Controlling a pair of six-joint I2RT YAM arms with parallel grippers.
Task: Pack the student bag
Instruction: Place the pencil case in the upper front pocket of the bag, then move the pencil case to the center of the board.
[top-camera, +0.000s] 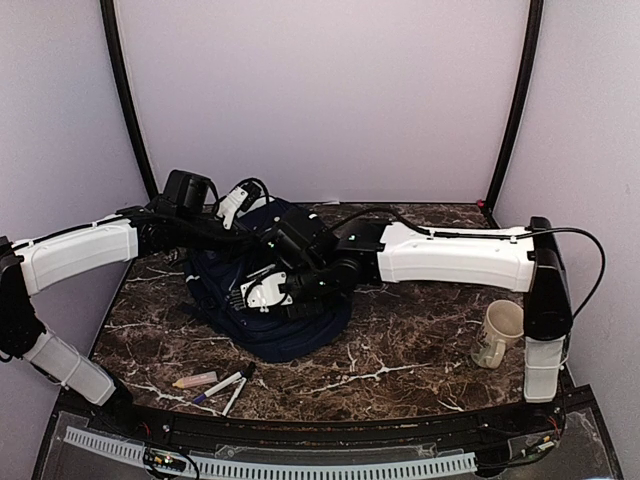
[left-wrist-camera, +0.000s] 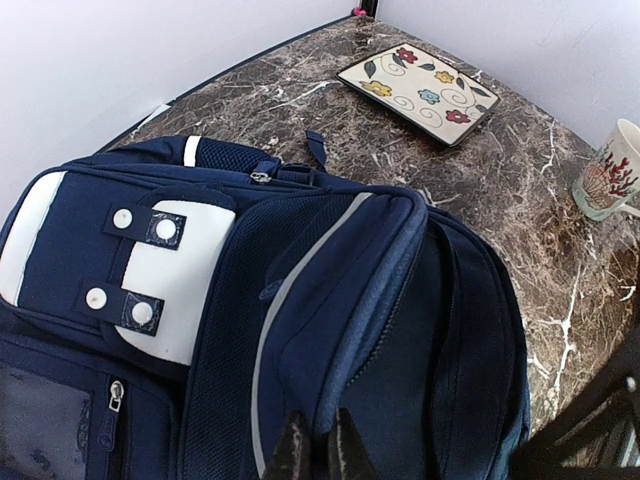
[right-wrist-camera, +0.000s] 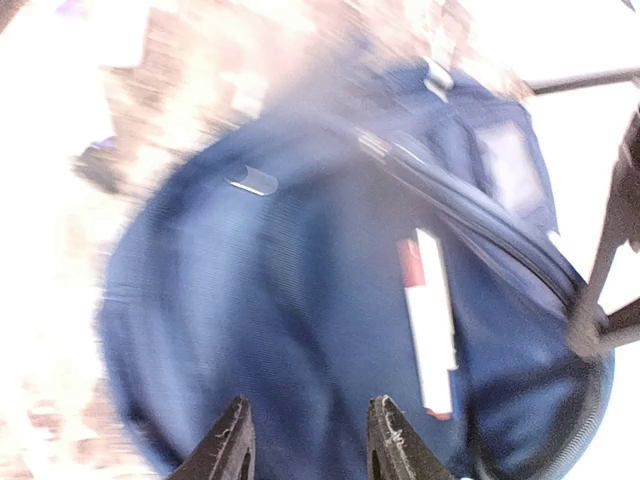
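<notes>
Top external view: the bag (top-camera: 300, 335) lay on the surface (top-camera: 420, 370) with both arms over it, the left hand (top-camera: 238, 203) at its far edge and the right hand (top-camera: 248, 295) above its middle. Left wrist: we saw the left hand (left-wrist-camera: 318, 445) with fingers nearly together, pinching a fold of the bag (left-wrist-camera: 330, 300). Right wrist, blurred: the right hand (right-wrist-camera: 312, 445) hung open and empty over the bag (right-wrist-camera: 250, 330).

No lettering, brand or number can be read anywhere: the red-and-white tag (right-wrist-camera: 430, 320) on the large navy-blue fabric backpack (left-wrist-camera: 380, 300) is blurred past reading, and the cream ceramic mug (left-wrist-camera: 610, 175) carries only drawings of a red coral and a seashell.
</notes>
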